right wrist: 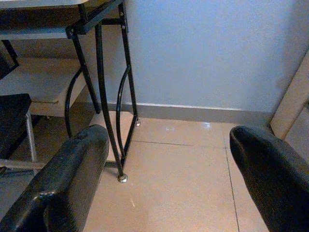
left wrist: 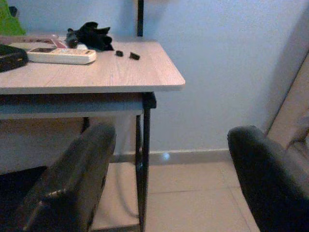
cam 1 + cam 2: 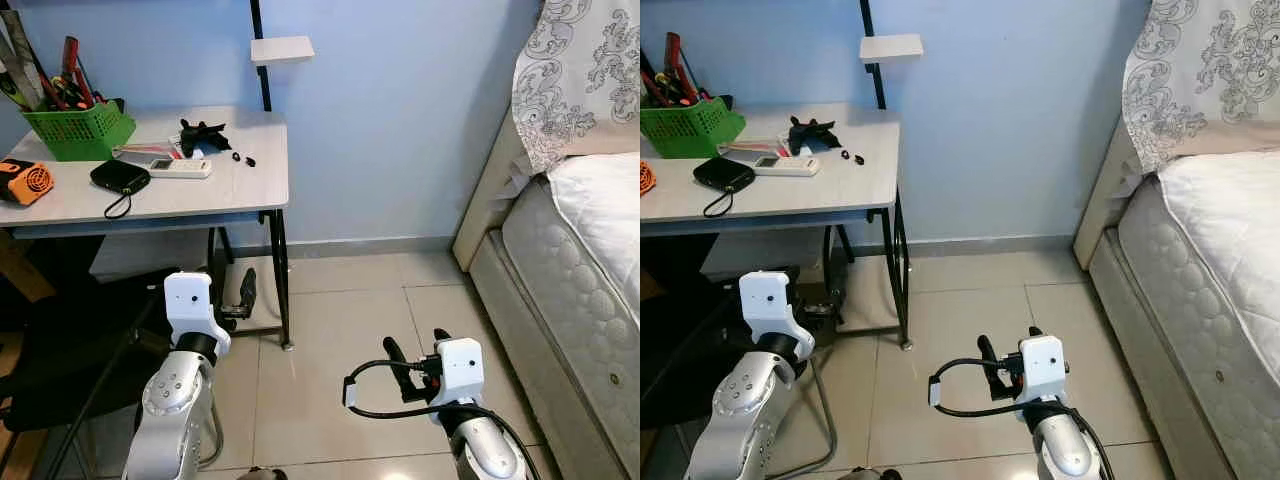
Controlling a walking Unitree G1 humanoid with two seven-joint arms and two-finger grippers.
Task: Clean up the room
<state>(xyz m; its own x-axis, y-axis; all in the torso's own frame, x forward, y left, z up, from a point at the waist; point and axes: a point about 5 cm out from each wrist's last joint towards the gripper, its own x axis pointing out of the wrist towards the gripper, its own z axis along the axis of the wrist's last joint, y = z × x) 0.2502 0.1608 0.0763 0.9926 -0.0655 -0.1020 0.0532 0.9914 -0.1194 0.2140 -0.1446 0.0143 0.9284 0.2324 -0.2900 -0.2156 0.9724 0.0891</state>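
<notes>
Both silver arms are bent and held low in front of the robot. The left pincer (image 3: 243, 297) points forward, and its two black fingers (image 2: 72, 183) are spread wide apart with nothing between them. The right pincer (image 3: 415, 352) also points forward. Its fingers (image 1: 67, 179) are wide apart too and hold nothing. A black cable loops beside the right wrist.

Desk (image 3: 200, 195) at 10 o'clock: green basket (image 3: 78, 128), black pouch (image 3: 119, 177), white remote (image 3: 180, 168), black cloth (image 3: 203, 133), orange device (image 3: 24, 181) at left edge.
</notes>
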